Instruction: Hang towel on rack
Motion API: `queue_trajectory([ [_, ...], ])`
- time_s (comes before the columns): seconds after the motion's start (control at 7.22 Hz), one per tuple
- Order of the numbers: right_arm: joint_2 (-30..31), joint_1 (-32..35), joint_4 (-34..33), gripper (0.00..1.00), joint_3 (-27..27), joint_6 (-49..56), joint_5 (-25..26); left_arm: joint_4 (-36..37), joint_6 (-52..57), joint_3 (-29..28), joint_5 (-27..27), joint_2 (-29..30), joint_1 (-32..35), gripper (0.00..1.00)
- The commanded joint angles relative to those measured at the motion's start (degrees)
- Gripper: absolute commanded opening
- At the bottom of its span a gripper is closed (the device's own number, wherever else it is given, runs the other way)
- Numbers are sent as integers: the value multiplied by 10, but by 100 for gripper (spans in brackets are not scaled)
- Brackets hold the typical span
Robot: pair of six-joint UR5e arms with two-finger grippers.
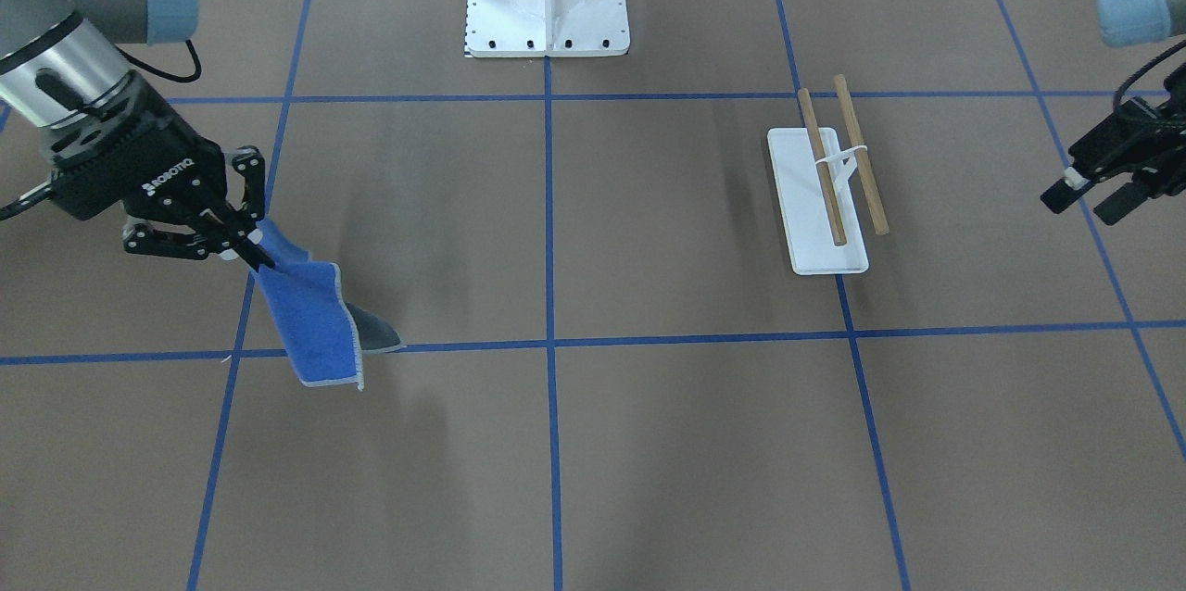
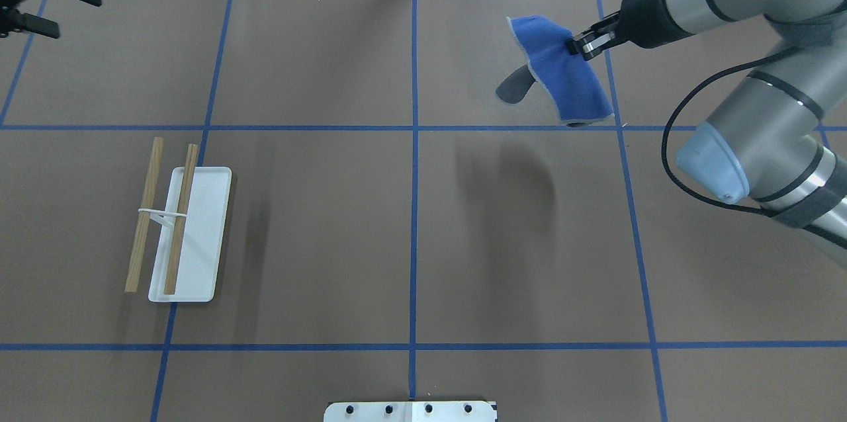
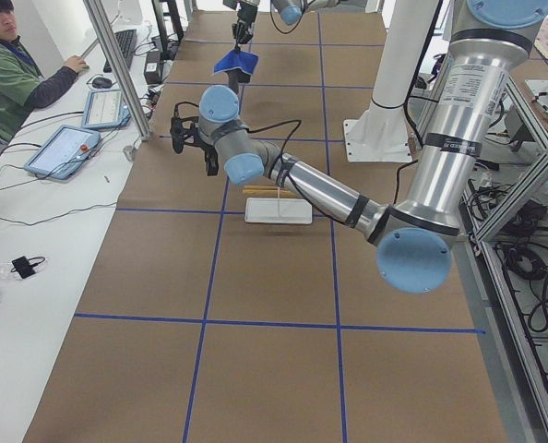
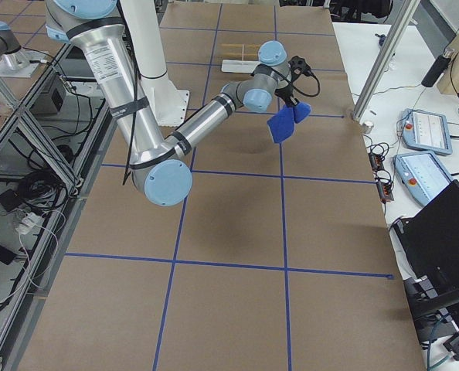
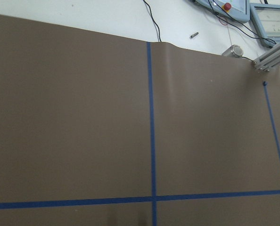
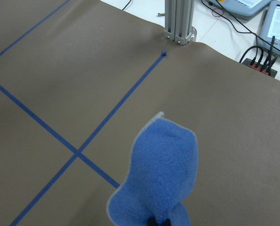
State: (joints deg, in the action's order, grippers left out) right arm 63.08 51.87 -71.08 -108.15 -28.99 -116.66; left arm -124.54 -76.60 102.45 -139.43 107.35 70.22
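My right gripper is shut on one end of the royal-blue towel and holds it off the table, so the cloth droops below the fingers. In the overhead view the towel hangs at the far right, under the right gripper. It fills the lower part of the right wrist view. The rack, a white base with two wooden dowels, stands on the table's left half, also seen in the front view. My left gripper is open and empty at the far left, well away from the rack.
The white bolted pedestal stands at the robot's side of the table. An aluminium post rises at the far table edge. An operator sits beyond that edge with tablets and cables. Blue tape lines cross the brown tabletop.
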Motion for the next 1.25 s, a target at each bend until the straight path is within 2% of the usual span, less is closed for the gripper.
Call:
queue_trajectory([
  [0.0,-59,-93,-87,0,-40,-53,119,3,-138,2,46,61,-62,99],
  [0.14,-70,-147,-88,0,-39,-72,209,5,-174,-2,71,86,-90,99],
  [0.28,-83,-186,-93,0,-38,-64,274,5,-192,-2,104,91,-126,99],
  [0.42,-109,-207,-129,0,-39,-59,312,6,-214,-5,122,102,-149,99],
  [0.69,-149,-284,-161,0,-34,-7,430,6,-252,-7,125,121,-176,99],
  [0.83,-154,-304,-162,0,-30,-2,456,6,-253,-7,126,122,-184,99],
  [0.97,-171,-329,-162,0,-8,-1,503,6,-264,-6,134,126,-204,99],
  [1.11,-191,-334,-162,0,16,0,511,5,-279,-5,149,134,-225,99],
])
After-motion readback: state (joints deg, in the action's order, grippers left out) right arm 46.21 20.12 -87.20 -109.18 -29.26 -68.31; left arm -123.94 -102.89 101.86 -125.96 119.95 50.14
